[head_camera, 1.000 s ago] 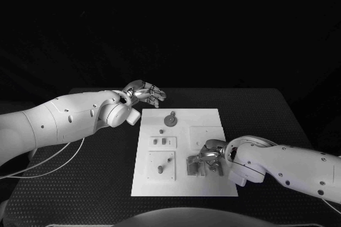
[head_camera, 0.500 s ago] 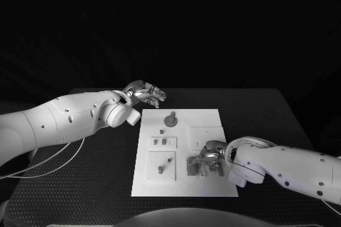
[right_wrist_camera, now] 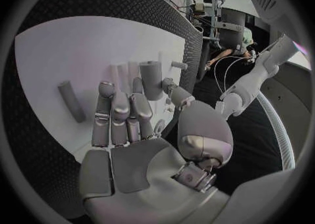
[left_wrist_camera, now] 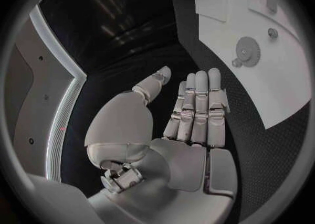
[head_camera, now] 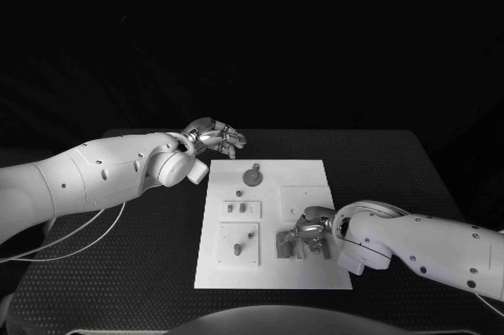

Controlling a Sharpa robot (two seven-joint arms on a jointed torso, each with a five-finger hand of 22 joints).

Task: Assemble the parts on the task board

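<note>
My right hand (head_camera: 308, 237) holds a small cylinder part (right_wrist_camera: 150, 80) over the white board (head_camera: 315, 175); my left hand (head_camera: 215, 138) is released, fingers apart, just beyond the board's far corner

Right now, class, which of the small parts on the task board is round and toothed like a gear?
The gear at the task board's far end, nearest the left hand; the other parts are pegs, blocks and a thick cylinder.
</note>
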